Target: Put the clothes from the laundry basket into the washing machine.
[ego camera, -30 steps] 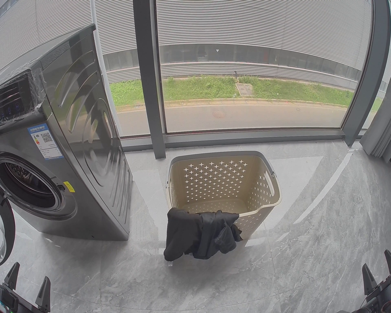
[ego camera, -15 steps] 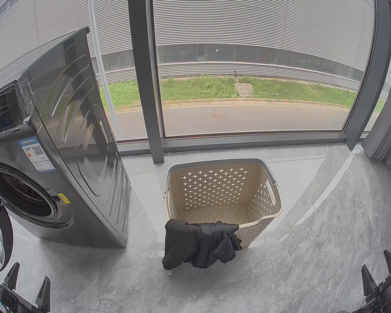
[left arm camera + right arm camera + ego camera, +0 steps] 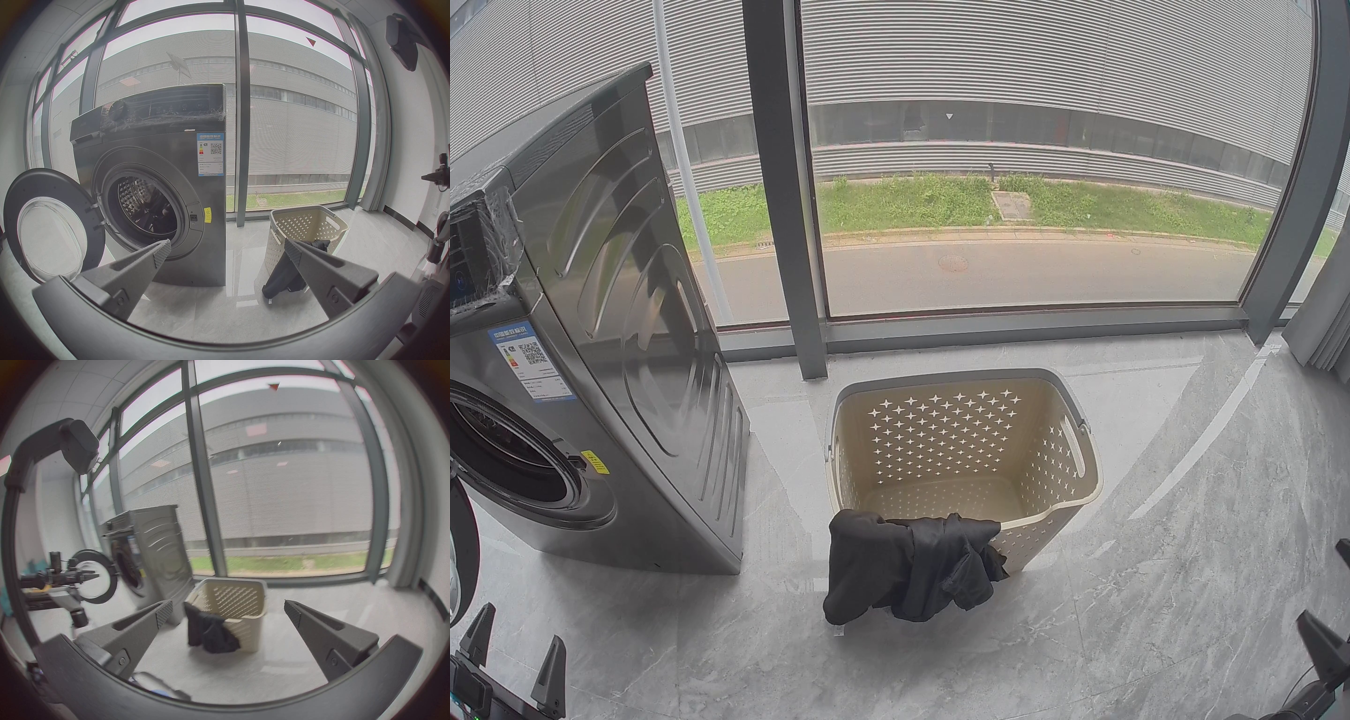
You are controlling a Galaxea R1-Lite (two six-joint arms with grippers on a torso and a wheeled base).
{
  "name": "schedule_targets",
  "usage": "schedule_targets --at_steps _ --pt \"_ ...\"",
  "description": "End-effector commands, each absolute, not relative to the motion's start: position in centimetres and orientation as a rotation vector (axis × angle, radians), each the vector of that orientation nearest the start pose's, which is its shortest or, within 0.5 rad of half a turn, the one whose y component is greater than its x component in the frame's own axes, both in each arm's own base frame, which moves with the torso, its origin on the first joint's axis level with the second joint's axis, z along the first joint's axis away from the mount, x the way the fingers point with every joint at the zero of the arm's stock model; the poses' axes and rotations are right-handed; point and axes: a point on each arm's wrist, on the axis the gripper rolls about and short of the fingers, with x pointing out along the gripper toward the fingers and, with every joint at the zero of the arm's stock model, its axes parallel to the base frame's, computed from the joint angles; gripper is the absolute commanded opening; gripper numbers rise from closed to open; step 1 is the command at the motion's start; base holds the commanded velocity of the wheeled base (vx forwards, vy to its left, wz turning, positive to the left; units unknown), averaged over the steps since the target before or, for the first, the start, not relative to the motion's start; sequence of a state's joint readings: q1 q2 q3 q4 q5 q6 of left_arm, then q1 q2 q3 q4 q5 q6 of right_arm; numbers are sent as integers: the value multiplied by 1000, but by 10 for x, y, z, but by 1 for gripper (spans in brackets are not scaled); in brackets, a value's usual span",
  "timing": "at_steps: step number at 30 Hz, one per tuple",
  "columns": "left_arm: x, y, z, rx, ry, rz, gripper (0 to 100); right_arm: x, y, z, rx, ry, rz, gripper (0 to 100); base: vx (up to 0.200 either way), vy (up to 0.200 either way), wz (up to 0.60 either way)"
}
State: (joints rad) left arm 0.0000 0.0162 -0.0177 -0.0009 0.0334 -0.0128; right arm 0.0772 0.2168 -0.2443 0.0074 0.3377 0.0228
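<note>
A beige laundry basket [image 3: 1069,441] stands on the floor in front of the window. A black garment [image 3: 909,562] hangs over its near rim and down its outside. The grey washing machine [image 3: 628,309] stands left of the basket, its round door [image 3: 47,229] swung open and the drum [image 3: 143,208] exposed. My left gripper [image 3: 514,647] is open and low at the near left, well short of the machine. My right gripper [image 3: 227,611] is open at the near right, away from the basket [image 3: 234,603] and the garment [image 3: 208,632].
Floor-to-ceiling windows with a dark pillar [image 3: 783,187] stand behind the basket. A grey curtain [image 3: 1322,309] hangs at the far right. Bare marble floor [image 3: 1181,562] lies between me and the basket.
The head view has shifted, so the machine sits farther left and the basket lower in the picture. My right gripper has risen higher at the edge of the view. The garment lies as before.
</note>
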Motion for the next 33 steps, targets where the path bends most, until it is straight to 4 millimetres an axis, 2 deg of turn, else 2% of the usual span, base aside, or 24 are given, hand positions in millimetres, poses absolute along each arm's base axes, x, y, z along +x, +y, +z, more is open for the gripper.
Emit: schedule_targets --at_steps 1,4,5,7,8,9,12,13,20,21,22,26,31,33 --pt "-23 1 76 -15 0 34 100 28 16 151 88 315 689 100 0 0 0" --pt "-23 1 76 -14 0 34 100 51 24 151 73 401 753 100 0 0 0" --pt "-23 1 76 -14 0 34 100 51 24 151 73 401 753 100 0 0 0" --pt "-23 1 76 -12 -2 34 100 75 34 150 68 458 791 100 0 0 0" --pt "-23 1 76 -12 -2 34 100 76 34 150 67 460 793 100 0 0 0" --pt "-23 1 76 -12 -2 34 100 92 40 148 70 486 801 100 0 0 0" --pt "-23 1 76 -12 0 32 100 110 47 145 75 513 804 100 0 0 0" --pt "-23 1 76 -12 -2 32 100 122 51 141 77 533 806 100 0 0 0" --pt "-23 1 76 -12 0 34 100 162 69 127 97 574 796 100 0 0 0" --pt "-23 1 76 -12 0 34 100 162 69 127 97 574 796 100 0 0 0" --pt "-23 1 76 -12 0 34 100 173 79 127 118 565 806 100 0 0 0" --pt "-23 1 76 -14 0 34 100 185 104 128 279 604 839 100 0 0 0" --pt "-23 1 76 -12 -2 34 100 202 116 110 284 612 792 100 0 0 0" --pt "-23 1 76 -14 -2 34 100 219 123 91 232 584 728 100 0 0 0"
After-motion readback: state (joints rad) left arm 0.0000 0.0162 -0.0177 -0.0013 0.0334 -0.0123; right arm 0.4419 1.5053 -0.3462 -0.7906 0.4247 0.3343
